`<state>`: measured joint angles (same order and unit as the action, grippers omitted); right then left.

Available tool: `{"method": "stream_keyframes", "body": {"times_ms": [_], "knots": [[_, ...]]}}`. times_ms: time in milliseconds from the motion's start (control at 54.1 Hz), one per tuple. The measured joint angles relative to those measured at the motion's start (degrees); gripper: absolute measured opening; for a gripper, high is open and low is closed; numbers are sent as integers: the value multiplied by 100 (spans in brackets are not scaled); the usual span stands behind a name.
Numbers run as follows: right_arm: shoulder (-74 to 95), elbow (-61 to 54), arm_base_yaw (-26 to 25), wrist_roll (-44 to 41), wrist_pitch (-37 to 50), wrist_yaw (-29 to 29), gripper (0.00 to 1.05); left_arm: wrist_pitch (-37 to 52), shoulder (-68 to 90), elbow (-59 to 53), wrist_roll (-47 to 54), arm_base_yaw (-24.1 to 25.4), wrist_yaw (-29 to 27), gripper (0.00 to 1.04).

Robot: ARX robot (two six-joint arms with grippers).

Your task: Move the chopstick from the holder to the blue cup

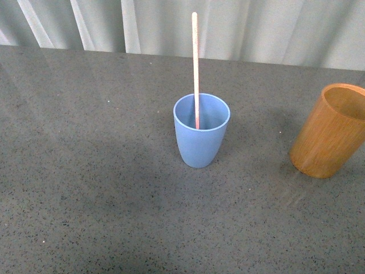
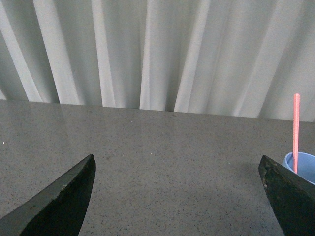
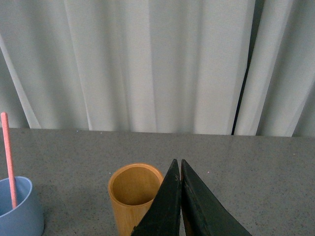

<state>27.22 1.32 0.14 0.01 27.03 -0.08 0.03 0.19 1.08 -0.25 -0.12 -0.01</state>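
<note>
The pink chopstick (image 1: pixel 195 63) stands upright in the light blue cup (image 1: pixel 201 137) at the table's middle. The orange-brown wooden holder (image 1: pixel 329 131) stands to the right, with nothing showing inside it. Neither gripper shows in the front view. In the left wrist view my left gripper (image 2: pixel 177 167) is open and holds nothing, with the blue cup (image 2: pixel 301 164) and chopstick (image 2: pixel 296 130) beyond one fingertip. In the right wrist view my right gripper (image 3: pixel 178 164) is shut with nothing between its fingers, just in front of the holder (image 3: pixel 133 194); the blue cup (image 3: pixel 17 206) and chopstick (image 3: pixel 8 157) show at the edge.
The grey speckled table (image 1: pixel 85 171) spreads around both cups. A pale curtain (image 1: pixel 256 25) hangs along the table's far edge.
</note>
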Motion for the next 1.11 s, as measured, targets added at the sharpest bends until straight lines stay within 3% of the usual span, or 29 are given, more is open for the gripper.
{"method": "stream_keyframes", "body": {"times_ms": [869,961,1109], "knots": [[-1740,-2,0,0,-1700,2,1,0,0,0,0,0,0,98],[-2498,-2,0,2,-2645,2,1,0,0,0,0,0,-2,98],[-2697,0,0,2,-2691,4,1,0,-7,0,0,0,0,98]]}}
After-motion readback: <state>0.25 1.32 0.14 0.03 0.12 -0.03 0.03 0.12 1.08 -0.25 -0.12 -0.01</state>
